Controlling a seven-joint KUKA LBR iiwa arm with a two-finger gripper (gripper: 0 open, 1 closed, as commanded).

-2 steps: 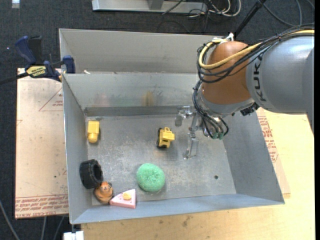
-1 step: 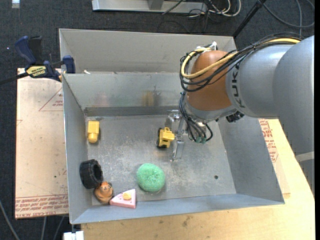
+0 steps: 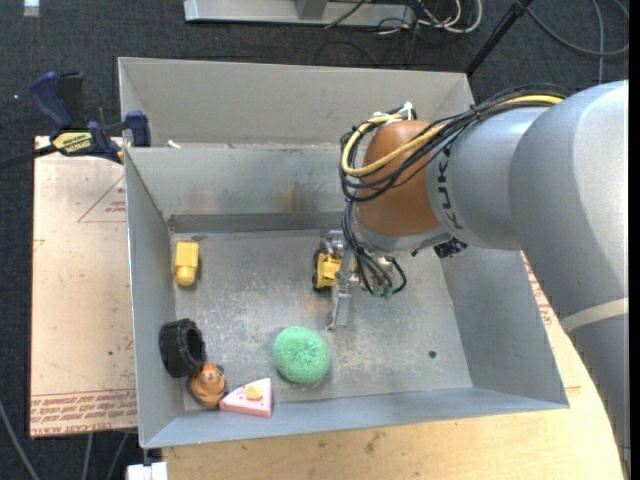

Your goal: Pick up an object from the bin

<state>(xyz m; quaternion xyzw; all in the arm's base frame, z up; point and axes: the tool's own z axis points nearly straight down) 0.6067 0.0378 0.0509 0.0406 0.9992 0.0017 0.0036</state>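
So the arm (image 3: 560, 178) comes in from the right, and its gripper (image 3: 340, 310) is down low over the middle of the grey bin (image 3: 250, 180), pointing at the floor. Above it you get the orange cover (image 3: 395, 188) on the wrist, with a bundle of yellow and black cables (image 3: 352, 148) looped around it.

The closest item is a small yellow-and-black thing (image 3: 325, 269), sitting mid-bin a bit toward the back wall, right at the left side of the gripper. It might be touching the metal, but honestly the wrist crowds that spot and I can't say for sure. Same goes for the claw itself: I can't tell if it's spread or pressed together, and I don't see anything pinched in it.

Just in front of the gripper, near but apart, there's 1 green fuzzy ball (image 3: 301, 355).

The other stuff is over on the left side:
- 1 yellow block (image 3: 186, 263) on its own, near the left wall
- 1 black ring (image 3: 181, 347) in the front-left corner
- 1 orange-brown lump (image 3: 208, 383) right beside the ring
- 1 pink wedge (image 3: 248, 398) with a yellow dot on it, just beside the lump, by the front wall
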